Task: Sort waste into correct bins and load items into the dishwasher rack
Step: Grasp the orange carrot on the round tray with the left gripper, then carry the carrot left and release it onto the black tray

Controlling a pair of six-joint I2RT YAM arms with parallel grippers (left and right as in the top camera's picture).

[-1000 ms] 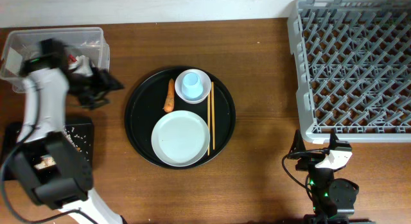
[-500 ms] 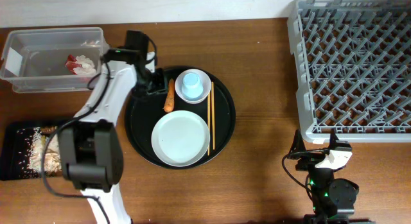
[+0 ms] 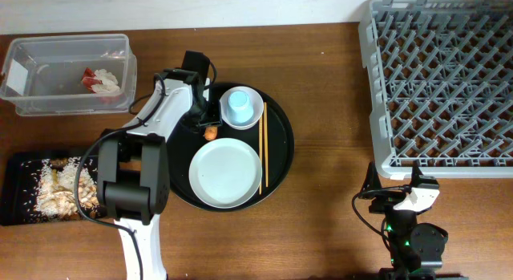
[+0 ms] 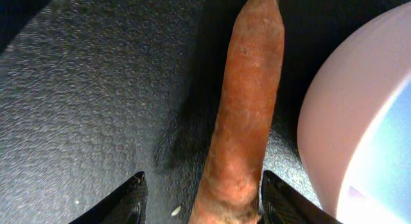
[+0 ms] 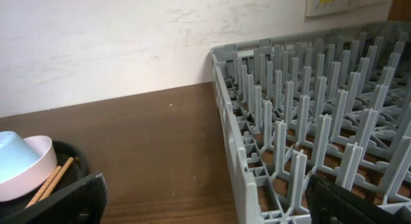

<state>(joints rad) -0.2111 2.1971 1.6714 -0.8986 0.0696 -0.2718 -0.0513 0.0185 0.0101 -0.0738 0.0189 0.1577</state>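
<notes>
An orange carrot piece (image 4: pixel 247 102) lies on the round black tray (image 3: pixel 172 148), next to the pinkish bowl (image 3: pixel 252 111). My left gripper (image 3: pixel 206 119) is low over it and open. The carrot sits between the jaws, against the right finger (image 4: pixel 282 201) and apart from the left one. A light-blue cup (image 3: pixel 238 102) rests in the bowl. The white plate (image 3: pixel 225 172) and chopsticks (image 3: pixel 264 148) share that tray. My right gripper (image 5: pixel 212 211) is open and empty beside the grey rack (image 3: pixel 441 83).
The clear box (image 3: pixel 48 71) at back left holds a red wrapper (image 3: pixel 88 74) and white tissue (image 3: pixel 108 81). A flat black tray (image 3: pixel 16 164) at front left carries rice scraps (image 3: pixel 56 184). The rack (image 5: pixel 308 140) fills the right side.
My left arm swung from the clear box across to the round tray and came down over the carrot, its jaws narrowing somewhat. The right arm has not moved.
</notes>
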